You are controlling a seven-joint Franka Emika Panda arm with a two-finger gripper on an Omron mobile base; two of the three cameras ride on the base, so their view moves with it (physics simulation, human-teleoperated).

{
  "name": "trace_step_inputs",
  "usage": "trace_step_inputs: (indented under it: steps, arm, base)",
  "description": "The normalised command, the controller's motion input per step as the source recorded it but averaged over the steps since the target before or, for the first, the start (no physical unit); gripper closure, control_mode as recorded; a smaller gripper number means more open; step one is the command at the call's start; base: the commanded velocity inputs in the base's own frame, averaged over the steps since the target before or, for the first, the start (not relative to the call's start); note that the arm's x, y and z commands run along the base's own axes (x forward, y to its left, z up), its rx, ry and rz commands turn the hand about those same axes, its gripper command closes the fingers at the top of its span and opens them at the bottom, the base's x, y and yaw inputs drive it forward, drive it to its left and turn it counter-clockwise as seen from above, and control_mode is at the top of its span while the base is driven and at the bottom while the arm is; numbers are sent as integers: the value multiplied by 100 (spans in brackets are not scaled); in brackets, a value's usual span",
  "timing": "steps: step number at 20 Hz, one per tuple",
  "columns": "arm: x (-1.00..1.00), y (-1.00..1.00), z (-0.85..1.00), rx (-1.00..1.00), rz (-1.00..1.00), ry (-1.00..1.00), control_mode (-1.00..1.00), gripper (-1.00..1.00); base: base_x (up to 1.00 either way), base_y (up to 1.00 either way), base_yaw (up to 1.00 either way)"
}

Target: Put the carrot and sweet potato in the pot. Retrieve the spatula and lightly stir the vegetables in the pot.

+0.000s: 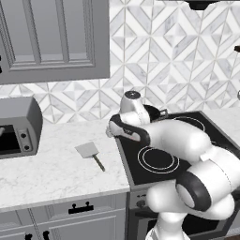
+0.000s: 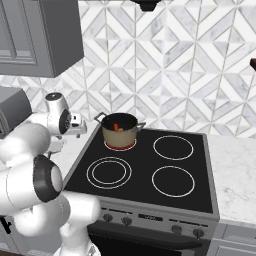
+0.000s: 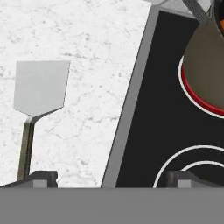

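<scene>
The spatula lies flat on the marble counter, its light-grey square blade and dark handle left of the stove; it also shows as the spatula in the left base view. My gripper is open and holds nothing. It hovers over the seam between counter and stove, with the spatula's handle by its left fingertip. The tan pot stands on the back-left burner, and an orange-red piece, the carrot, shows inside. The sweet potato is hidden. In the left base view my arm covers most of the pot.
A black stove top with white burner rings lies right of the counter. A grey toaster oven sits at the counter's far left under a wall cabinet. More marble counter lies right of the stove.
</scene>
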Motion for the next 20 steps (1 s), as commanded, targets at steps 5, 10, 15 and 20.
trace_step_inputs:
  steps: [5, 10, 15, 20]
  arm:
    - [-40, 90, -35, 0, 0, 8, -100, -100]
    - [2, 5, -8, -1, 0, 5, -100, -100]
    - [3, 28, -50, -1, 0, 16, -100, -100]
    - [-15, 27, -42, 0, 0, 19, -100, -100]
  base:
    - [0, 0, 0]
    - [0, 0, 0]
    - [0, 0, 0]
    - [0, 0, 0]
